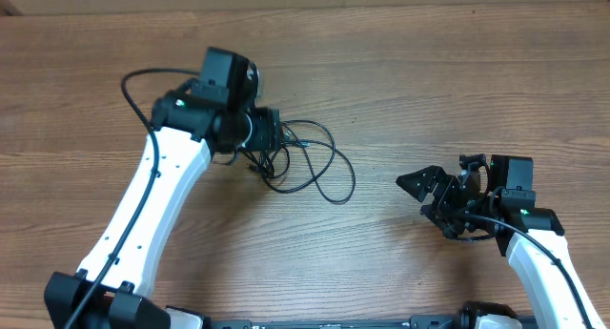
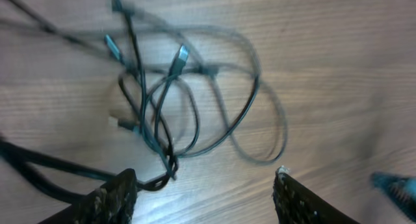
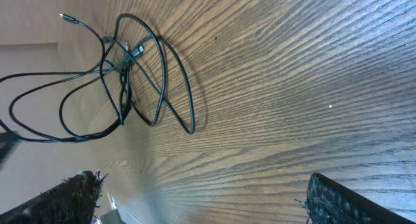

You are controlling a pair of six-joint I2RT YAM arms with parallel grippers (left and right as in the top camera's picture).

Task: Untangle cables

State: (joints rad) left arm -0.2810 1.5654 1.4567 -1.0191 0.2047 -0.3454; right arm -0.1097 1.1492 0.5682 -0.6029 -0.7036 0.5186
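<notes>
The cables are thin black cords lying in a loose tangle of overlapping loops on the wooden table, left of centre. My left gripper hovers at the tangle's left edge, tilted down at it. In the left wrist view the cables spread out just ahead of the left gripper, which is open with bare wood between its fingers; one small loop lies close to the left finger. A silver plug shows in the knot. My right gripper stands open well to the right, with the cables far ahead of it.
The wooden table stretches all round the tangle. The left arm's own thick black wire arcs beside its wrist. A bare strip of wood separates the cable loops from the right gripper.
</notes>
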